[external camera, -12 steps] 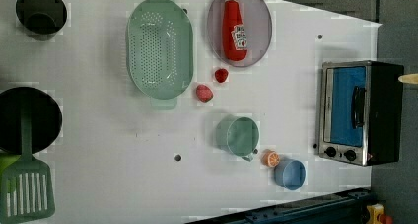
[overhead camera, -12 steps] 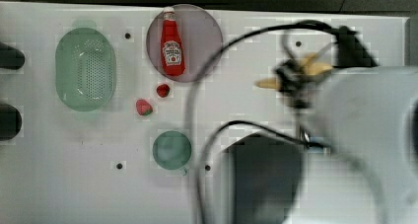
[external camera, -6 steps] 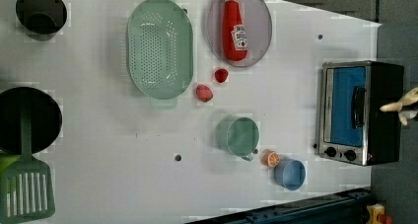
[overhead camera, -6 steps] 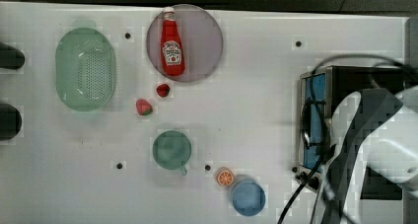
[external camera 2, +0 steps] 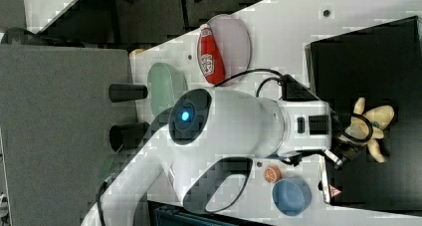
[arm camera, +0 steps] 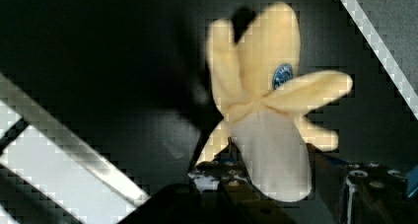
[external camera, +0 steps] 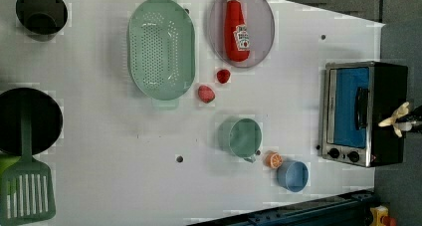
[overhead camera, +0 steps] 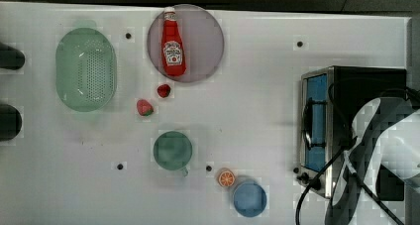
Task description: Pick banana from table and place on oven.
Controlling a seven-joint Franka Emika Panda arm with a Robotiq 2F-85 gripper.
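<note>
White table (overhead camera: 257, 111) fills my top view. On it I see a green colander (overhead camera: 85, 69), a ketchup bottle (overhead camera: 173, 49) on a round plate (overhead camera: 208, 41), two strawberries (overhead camera: 144, 107), a green cup (overhead camera: 172, 150), an orange slice (overhead camera: 226, 178) and a blue bowl (overhead camera: 249, 198).

Oven (overhead camera: 346, 86) sits at the top view's right, glass door facing the rest of the table. The arm covers most of its casing in that view.

Gripper (external camera 2: 356, 136) is over the oven's black top in my right view. Banana (external camera 2: 374, 124) is right at the fingertips, peel strips splayed out across the casing. In the left view the banana (external camera: 396, 119) shows at the oven's (external camera: 363, 111) far right edge, next to the dark gripper (external camera: 412, 124).

Wrist view: banana (arm camera: 268, 120) is close up in front of the camera, its lower end down between the finger hardware, dark oven top behind it.

Jaws look partly spread. I can't tell whether they are pinching the banana, or whether the banana is resting on the oven top or just above it.
</note>
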